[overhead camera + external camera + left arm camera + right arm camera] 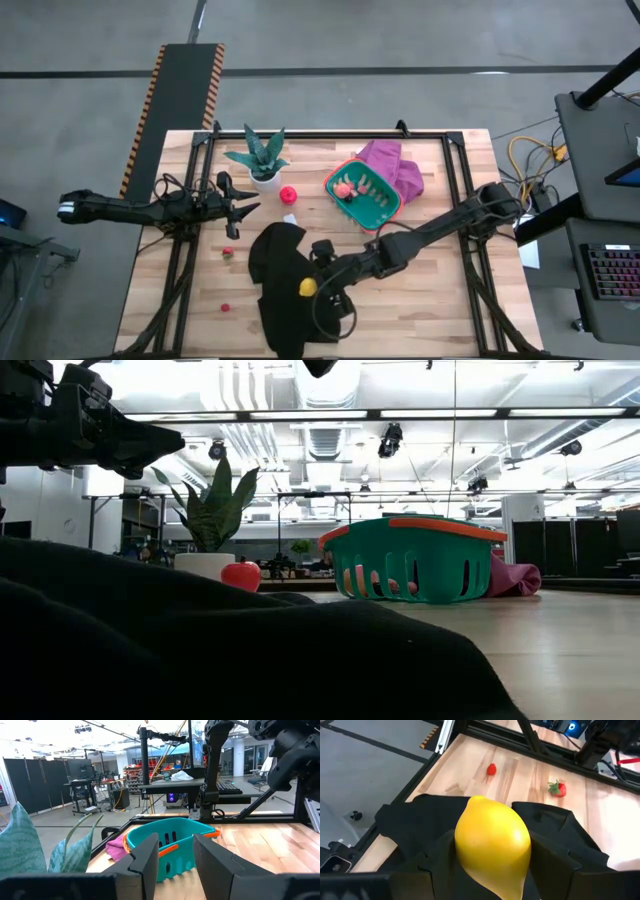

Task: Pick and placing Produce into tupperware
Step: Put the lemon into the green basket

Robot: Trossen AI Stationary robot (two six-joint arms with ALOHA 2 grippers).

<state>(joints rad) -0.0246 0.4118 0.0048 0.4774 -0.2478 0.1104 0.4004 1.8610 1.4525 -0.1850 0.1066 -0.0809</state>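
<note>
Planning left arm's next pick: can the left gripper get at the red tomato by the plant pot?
Probably yes. Left gripper is open and empty, the red tomato sits just ahead in the open; only the plant pot crowds one side.

Even, bright light falls from overhead; the tabletop (440,290) looks pale and carries only soft shadows under the arms. In the low view ceiling strip lights glare white, and the black cloth (200,650) up close is dark and blurred. The lemon (492,845) shows a soft sheen, its near end out of focus.
</note>
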